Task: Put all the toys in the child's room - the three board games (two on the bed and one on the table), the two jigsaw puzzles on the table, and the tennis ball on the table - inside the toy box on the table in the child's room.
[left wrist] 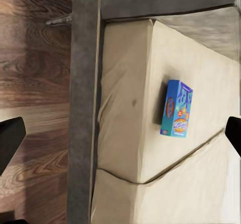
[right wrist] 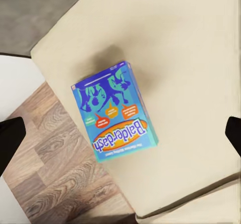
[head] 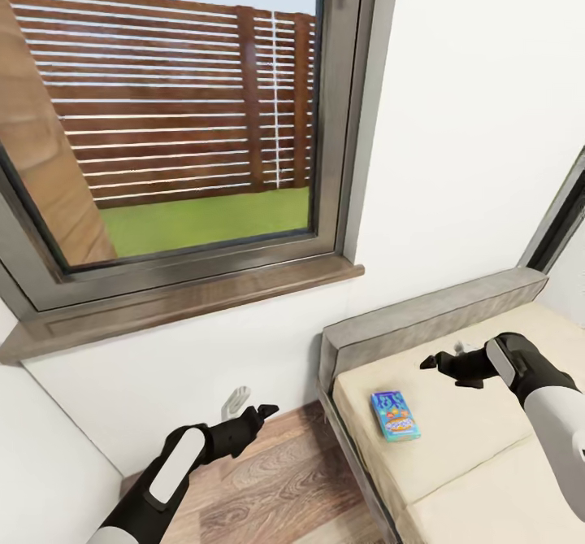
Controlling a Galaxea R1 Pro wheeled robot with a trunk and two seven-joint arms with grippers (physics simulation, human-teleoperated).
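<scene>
A blue board game lies flat on the beige mattress of the bed, close to the grey headboard and the bed's floor-side edge. My right gripper hovers open above the mattress, a little beyond the box and to its right; the right wrist view looks straight down on the board game between its fingertips. Over the wood floor beside the bed, my left gripper is open and empty. Its wrist view shows the board game on the bed.
A large dark-framed window with a wide sill fills the white wall ahead. A second window frame stands at the right. A small wall fitting sits low by the wood-plank floor.
</scene>
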